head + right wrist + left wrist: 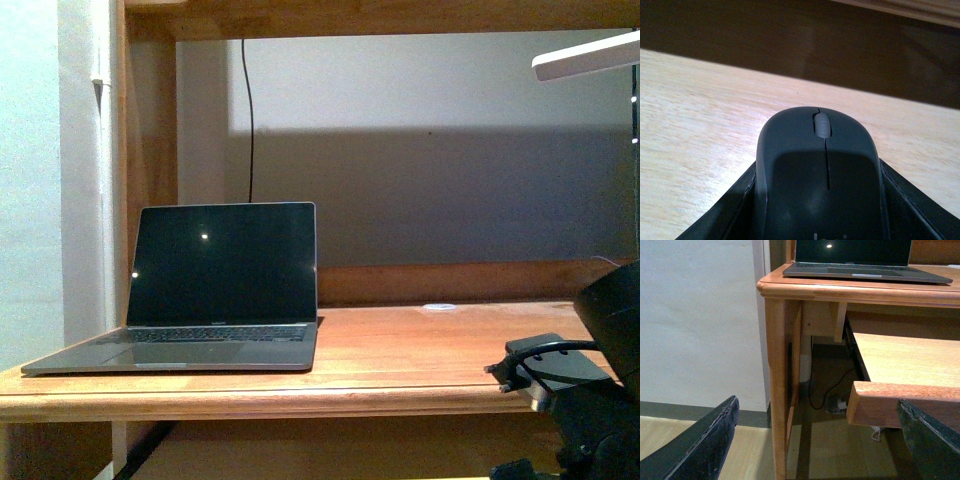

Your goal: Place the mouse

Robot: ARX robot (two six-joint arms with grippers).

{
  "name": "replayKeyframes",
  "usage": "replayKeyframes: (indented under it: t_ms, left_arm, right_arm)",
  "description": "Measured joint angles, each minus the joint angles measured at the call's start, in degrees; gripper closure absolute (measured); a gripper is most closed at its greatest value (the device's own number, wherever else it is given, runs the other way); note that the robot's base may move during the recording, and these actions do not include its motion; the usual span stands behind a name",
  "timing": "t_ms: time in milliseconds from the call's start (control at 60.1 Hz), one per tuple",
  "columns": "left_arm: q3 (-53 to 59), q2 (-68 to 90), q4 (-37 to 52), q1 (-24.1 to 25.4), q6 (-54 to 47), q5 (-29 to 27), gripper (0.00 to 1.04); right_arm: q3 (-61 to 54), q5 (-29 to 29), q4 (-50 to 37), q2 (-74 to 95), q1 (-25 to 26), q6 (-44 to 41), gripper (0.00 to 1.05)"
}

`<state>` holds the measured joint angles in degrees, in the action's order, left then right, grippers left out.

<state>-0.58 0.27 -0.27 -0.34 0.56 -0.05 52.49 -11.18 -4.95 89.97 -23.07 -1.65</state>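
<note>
A: Where are the edges, and how much free room is there?

B: In the front view the desk (400, 385) has a rounded front edge. The laptop (225, 290) stands open on the left part, close to that edge. To the right of it the top is bare wood, up to a small white disc (438, 306) near the back rail. A lamp head (590, 55) hangs over the right end.

A: And under the top?

B: The left wrist view shows a pull-out board (905, 360) below the desk top. It stands out past the front edge and has a thick front lip.

A: How is the left gripper?

B: The left gripper (817, 405) is spread wide. Its fingers (705, 445) are far apart with nothing between them, low and near the desk's leg (775, 390).

A: And the right one?

B: The right gripper (817, 172) is clamped on the mouse (810, 145), one finger on each side. Under the mouse lies a pale wooden surface (700, 125). Its far edge runs not far ahead of the mouse's nose, with a dark band behind. Whether the mouse rests on the wood cannot be told. In the front view only the right arm (600, 400) shows, low on the right before the desk's edge.
</note>
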Motion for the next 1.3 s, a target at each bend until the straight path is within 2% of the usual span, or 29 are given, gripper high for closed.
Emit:
replayKeyframes:
  t_ms: [233, 383, 665, 932, 1081, 1297]
  left_arm:
    - [0.00, 0.00, 0.00, 0.00, 0.00, 0.00, 0.08]
    - [0.00, 0.00, 0.00, 0.00, 0.00, 0.02, 0.08]
    - [0.00, 0.00, 0.00, 0.00, 0.00, 0.02, 0.08]
    - [0.00, 0.00, 0.00, 0.00, 0.00, 0.02, 0.08]
    - [0.00, 0.00, 0.00, 0.00, 0.00, 0.02, 0.08]
    - [0.00, 0.00, 0.00, 0.00, 0.00, 0.02, 0.08]
  right_arm:
    - [-0.77, 0.63, 4.79, -12.09, 1.46, 1.70, 0.47]
    - [5.49, -0.83, 6.27, -13.07, 0.13, 1.68, 0.47]
    - [27.39, -6.88, 9.51, 4.09, -5.88, 0.92, 0.47]
    - [48.24, -11.89, 14.16, 21.55, -7.56, -2.38, 0.47]
    - [54.84, -14.27, 15.78, 27.36, -7.56, -4.28, 0.47]
    - [57.92, -16.90, 16.33, 32.24, -7.43, -7.10, 0.47]
